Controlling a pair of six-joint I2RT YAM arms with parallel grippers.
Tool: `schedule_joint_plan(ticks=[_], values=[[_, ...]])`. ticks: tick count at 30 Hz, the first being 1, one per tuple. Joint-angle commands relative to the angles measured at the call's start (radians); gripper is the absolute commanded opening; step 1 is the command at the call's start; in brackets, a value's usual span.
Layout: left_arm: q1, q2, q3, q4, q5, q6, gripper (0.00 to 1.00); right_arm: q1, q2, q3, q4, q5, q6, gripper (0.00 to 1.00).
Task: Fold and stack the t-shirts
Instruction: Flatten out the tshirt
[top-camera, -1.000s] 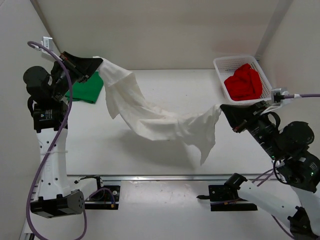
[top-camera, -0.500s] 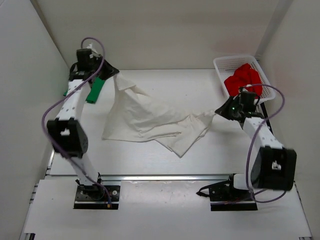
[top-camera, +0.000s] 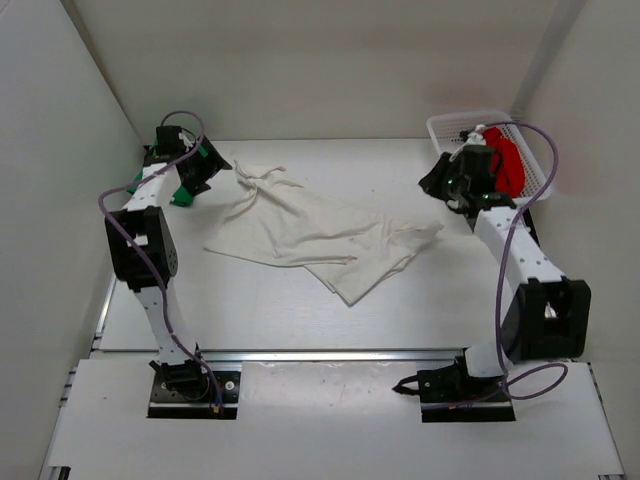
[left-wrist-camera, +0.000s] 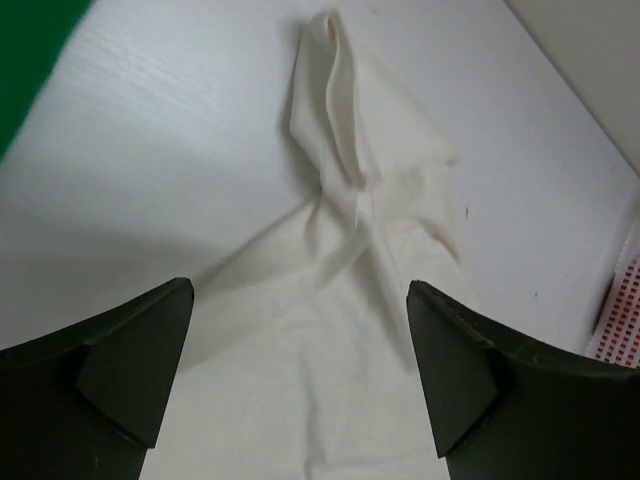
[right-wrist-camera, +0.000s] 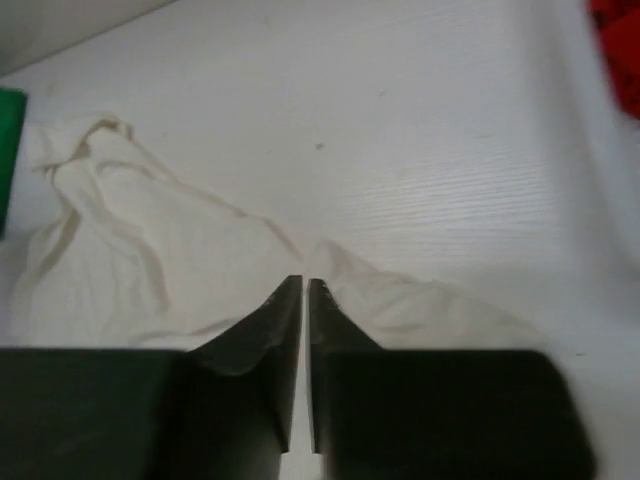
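Guessing the rumpled white t-shirt (top-camera: 315, 233) folds crooked: left gripper (left-wrist-camera: 300, 385) spread empty, right gripper (right-wrist-camera: 304, 290) nearly pressed together, holding nothing.

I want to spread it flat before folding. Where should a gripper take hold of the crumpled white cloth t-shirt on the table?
Probably the bunched, raised corner of the white cloth t-shirt at its far left, coming from above: the folds stand up there, while the middle lies flat.
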Motion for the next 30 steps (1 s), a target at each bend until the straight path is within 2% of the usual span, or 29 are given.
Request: schedule_joint_plan(ticks=[1,3,4,5,6,7,8,9,12,14,15,20,23,26,30], values=[[-0.047,-0.296,-0.24,0.143,-0.023,-0.001,0.99,0.204,-0.148,-0.137,0.004,0.069,-0.02,0.0],[-0.035,-0.428,-0.471,0.246,0.001,-0.021,0.98,0.406,-0.172,-0.209,0.031,0.113,-0.033,0.0],[-0.024,-0.459,-0.525,0.266,0.007,-0.03,0.9,0.459,-0.171,-0.23,0.025,0.16,-0.04,0.0],[-0.021,-0.514,-0.613,0.299,0.006,-0.032,0.58,0.544,-0.15,-0.242,0.015,0.185,-0.04,0.01],[-0.016,-0.566,-0.689,0.316,-0.015,-0.04,0.4,0.614,-0.139,-0.257,0.006,0.234,-0.035,0.0],[-0.01,-0.573,-0.718,0.318,-0.023,-0.044,0.34,0.637,-0.127,-0.265,0.018,0.256,-0.041,0.02],[-0.004,-0.591,-0.77,0.311,-0.019,-0.05,0.23,0.677,-0.11,-0.276,0.017,0.273,-0.032,0.03],[-0.002,-0.594,-0.778,0.314,-0.013,-0.052,0.2,0.709,-0.103,-0.28,0.017,0.276,-0.031,0.05],[0.021,-0.57,-0.829,0.254,-0.077,-0.021,0.24,0.77,-0.099,-0.309,0.05,0.302,-0.002,0.14],[0.054,-0.55,-0.861,0.26,-0.065,-0.018,0.26,0.8,-0.12,-0.371,0.099,0.302,0.009,0.22],[0.083,-0.544,-0.892,0.264,-0.069,-0.026,0.3,0.817,-0.143,-0.386,0.115,0.293,0.028,0.22],[0.139,-0.539,-0.952,0.281,-0.12,-0.049,0.36,0.821,-0.185,-0.483,0.144,0.276,0.06,0.25],[0.162,-0.531,-0.995,0.327,-0.141,-0.075,0.48,0.783,-0.234,-0.536,0.181,0.259,0.072,0.25],[0.171,-0.507,-1.012,0.384,-0.134,-0.11,0.54,0.774,-0.267,-0.566,0.19,0.233,0.078,0.26],[0.148,-0.459,-0.995,0.403,-0.138,-0.141,0.55,0.765,-0.284,-0.586,0.186,0.233,0.08,0.25]])
